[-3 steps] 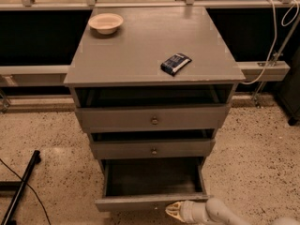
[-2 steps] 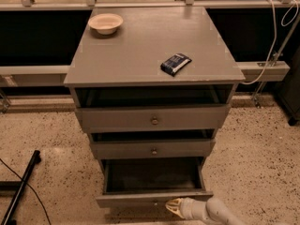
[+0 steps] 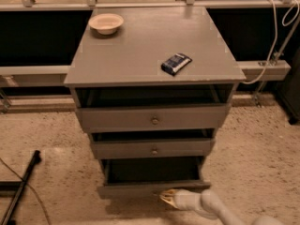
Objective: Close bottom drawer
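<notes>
The grey cabinet (image 3: 150, 55) has three drawers. The bottom drawer (image 3: 152, 187) is the lowest one and stands pulled out a little, with its dark inside showing above its flat front. My gripper (image 3: 168, 198) comes in from the lower right on a white arm and its yellowish tip rests against the middle of the bottom drawer's front, just right of the knob. The middle drawer (image 3: 153, 149) and the top drawer (image 3: 153, 118) each show a small round knob and also stand slightly out.
A cream bowl (image 3: 106, 23) and a dark blue packet (image 3: 176, 63) lie on the cabinet top. A black pole (image 3: 21, 189) lies on the speckled floor at the left. A white cable (image 3: 274, 41) hangs at the right by a rail.
The bottom drawer has slid inward; less of its dark inside shows. My gripper has moved in with the drawer front.
</notes>
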Available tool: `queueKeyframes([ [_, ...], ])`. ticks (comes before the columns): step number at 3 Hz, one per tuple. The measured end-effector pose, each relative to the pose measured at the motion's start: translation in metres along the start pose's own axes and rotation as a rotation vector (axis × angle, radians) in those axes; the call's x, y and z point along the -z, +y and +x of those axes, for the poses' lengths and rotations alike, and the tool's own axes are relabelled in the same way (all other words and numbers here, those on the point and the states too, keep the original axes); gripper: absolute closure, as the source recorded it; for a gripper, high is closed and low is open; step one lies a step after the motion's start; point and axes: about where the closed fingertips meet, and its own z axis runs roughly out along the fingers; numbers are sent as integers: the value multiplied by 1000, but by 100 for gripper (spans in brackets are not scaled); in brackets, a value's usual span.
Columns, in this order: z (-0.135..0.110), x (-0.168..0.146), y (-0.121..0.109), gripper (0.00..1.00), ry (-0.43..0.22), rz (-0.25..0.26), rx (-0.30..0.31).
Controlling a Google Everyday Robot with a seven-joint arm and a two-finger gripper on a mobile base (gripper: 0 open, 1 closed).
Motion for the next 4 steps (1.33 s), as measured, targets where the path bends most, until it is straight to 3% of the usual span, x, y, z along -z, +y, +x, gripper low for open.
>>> queueKeyframes([
  [1,0,0,1,100,0,0,0],
  [2,-11,-23,-30,100,-18,15,18],
  [4,-26,-42,-62,100,-65,3,45],
])
